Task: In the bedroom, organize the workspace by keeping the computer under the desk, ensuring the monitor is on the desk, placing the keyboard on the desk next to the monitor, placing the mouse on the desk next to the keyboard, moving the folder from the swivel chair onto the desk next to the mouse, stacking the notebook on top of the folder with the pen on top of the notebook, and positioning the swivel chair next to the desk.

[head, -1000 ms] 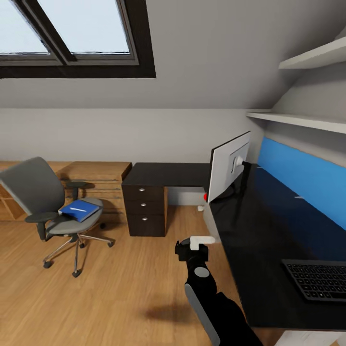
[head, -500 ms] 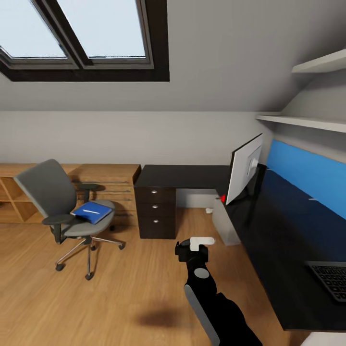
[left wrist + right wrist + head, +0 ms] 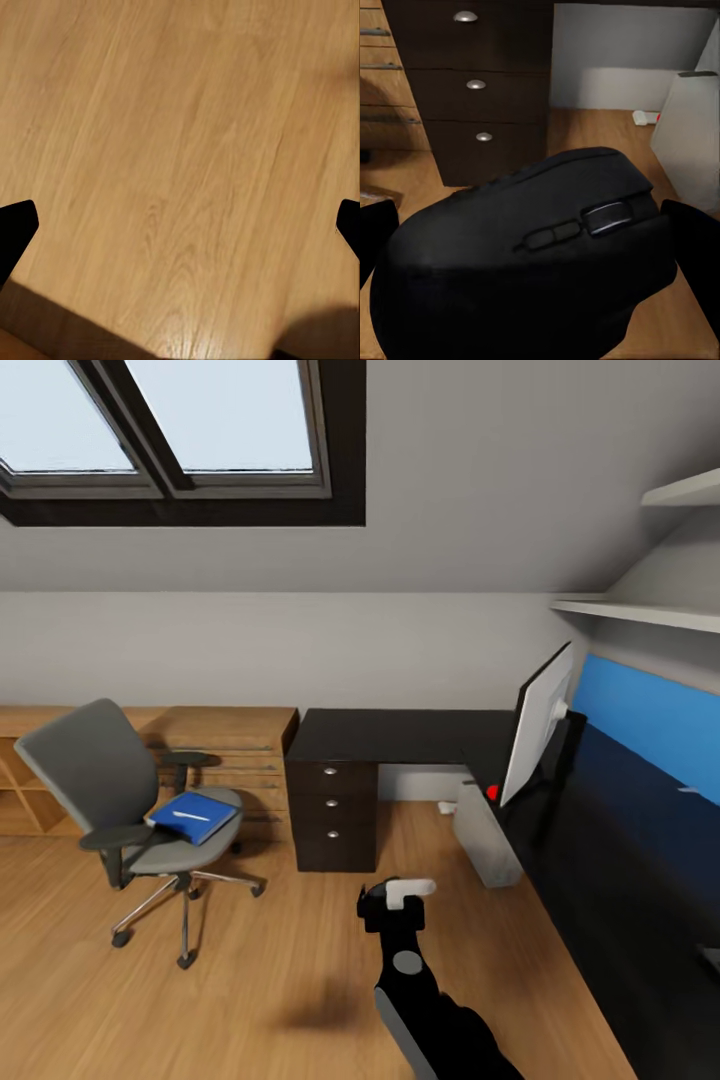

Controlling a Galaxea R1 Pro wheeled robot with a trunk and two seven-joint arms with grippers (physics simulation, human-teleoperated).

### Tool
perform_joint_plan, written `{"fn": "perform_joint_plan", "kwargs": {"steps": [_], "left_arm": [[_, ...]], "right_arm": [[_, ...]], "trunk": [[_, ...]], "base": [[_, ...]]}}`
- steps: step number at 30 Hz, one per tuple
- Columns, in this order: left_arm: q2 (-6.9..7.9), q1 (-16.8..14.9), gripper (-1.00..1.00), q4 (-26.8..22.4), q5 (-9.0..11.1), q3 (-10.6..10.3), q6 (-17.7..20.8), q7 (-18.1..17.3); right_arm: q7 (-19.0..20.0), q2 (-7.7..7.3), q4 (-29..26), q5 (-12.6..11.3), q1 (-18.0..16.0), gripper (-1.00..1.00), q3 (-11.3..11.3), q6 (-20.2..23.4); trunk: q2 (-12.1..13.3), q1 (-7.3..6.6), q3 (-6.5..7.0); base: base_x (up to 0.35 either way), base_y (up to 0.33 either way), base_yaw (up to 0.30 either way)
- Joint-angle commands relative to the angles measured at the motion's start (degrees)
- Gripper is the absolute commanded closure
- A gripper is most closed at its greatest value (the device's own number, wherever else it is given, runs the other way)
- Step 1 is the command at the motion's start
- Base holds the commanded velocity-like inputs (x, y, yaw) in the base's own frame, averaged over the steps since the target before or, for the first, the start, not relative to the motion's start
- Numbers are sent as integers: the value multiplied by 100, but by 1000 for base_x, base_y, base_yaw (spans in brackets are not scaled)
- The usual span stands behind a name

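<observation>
Lying between the right jaws: the mouse.

I find no readable text, label, brand, number or sign in any of my views. The mouse between my right jaws shows buttons and a scroll wheel but no marking. The blue folder at the left of the head view carries no legible title. The monitor at the right of that view faces away, and its casing bears no lettering. The drawer fronts are plain.
</observation>
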Motion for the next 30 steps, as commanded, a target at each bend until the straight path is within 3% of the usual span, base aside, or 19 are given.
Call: {"fn": "perform_joint_plan", "kwargs": {"steps": [1,8,11,12,14,19,30], "left_arm": [[6,-4,-100,2,59,-41,-29,34],[9,-4,-100,3,59,-39,-29,34],[6,-4,-100,3,59,-38,-22,34],[5,-4,-100,3,59,-38,-21,34],[5,-4,-100,3,59,-35,-19,34],[-26,-4,-100,10,66,-38,-18,34],[-48,-4,-100,20,68,-38,-18,25]], "right_arm": [[-33,1,71,-19,-10,100,21,16],[332,28,1391,-33,-208,100,45,-394],[479,69,2231,-63,-551,100,47,-716],[699,91,2988,-75,-880,100,44,-1037],[888,91,3583,-80,-1162,100,41,-1310],[1024,91,4033,-83,-1373,100,39,-1522],[1000,91,3914,-121,-1395,100,18,-1941]], "trunk": [[-3,3,-6],[-3,3,-6],[-3,3,-6],[-3,3,-6],[-3,3,-6],[-3,3,-6],[-3,3,-6]], "base": [[328,11,0],[329,2,0],[330,0,0],[330,0,0],[332,18,0],[333,90,0],[333,136,0]]}}
